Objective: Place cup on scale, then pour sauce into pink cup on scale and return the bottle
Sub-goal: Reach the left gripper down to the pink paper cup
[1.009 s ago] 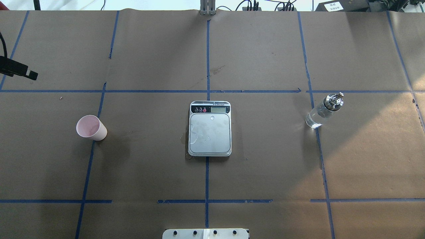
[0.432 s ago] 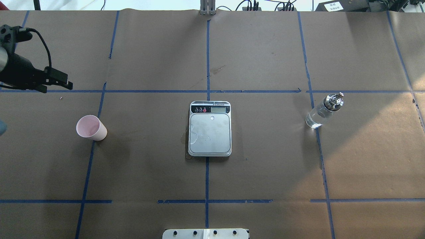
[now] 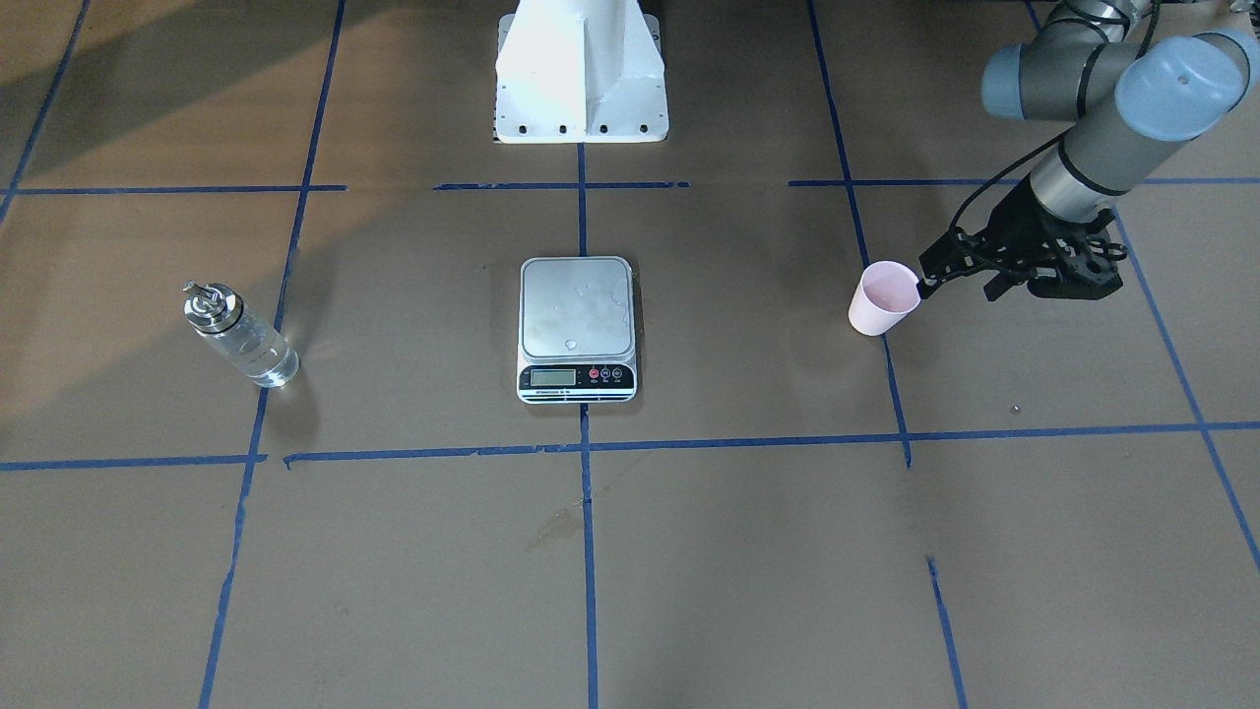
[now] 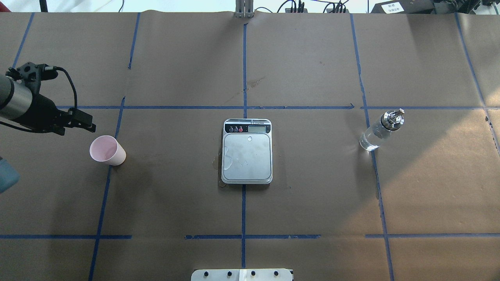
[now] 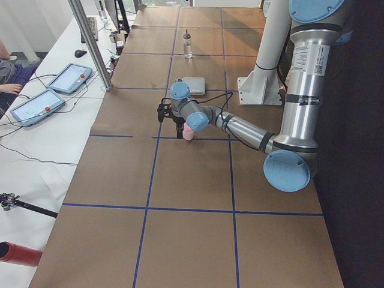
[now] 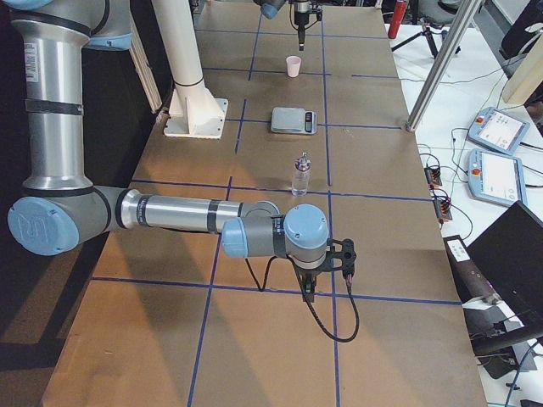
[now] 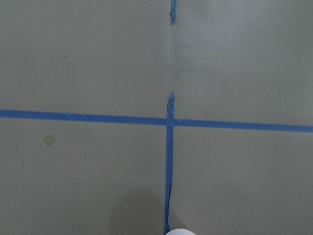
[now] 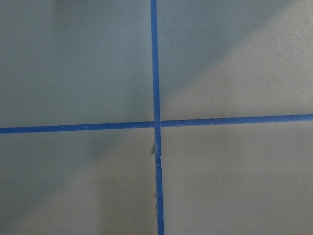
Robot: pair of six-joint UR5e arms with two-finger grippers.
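The pale pink cup (image 4: 106, 150) stands upright on the table's left side, at the right in the front view (image 3: 883, 298). The scale (image 4: 247, 156) lies at the centre with nothing on its plate but a few droplets. The clear bottle (image 4: 378, 132) with its metal cap stands at the right (image 3: 239, 340). My left gripper (image 4: 76, 128) hovers open just to the far left of the cup, not touching it (image 3: 963, 284). The cup's rim (image 7: 178, 232) shows at the bottom edge of the left wrist view. My right gripper (image 6: 307, 292) shows only in the right side view; I cannot tell its state.
Brown paper with blue tape lines covers the table. The white robot base (image 3: 581, 79) stands at the robot's edge behind the scale. A metal post (image 5: 90, 45) and tablets (image 5: 69, 78) stand on the side bench beyond the far edge.
My left arm has come in from the left edge, and its gripper has moved right and nearer, close to the cup. Cup, scale and bottle have not moved.
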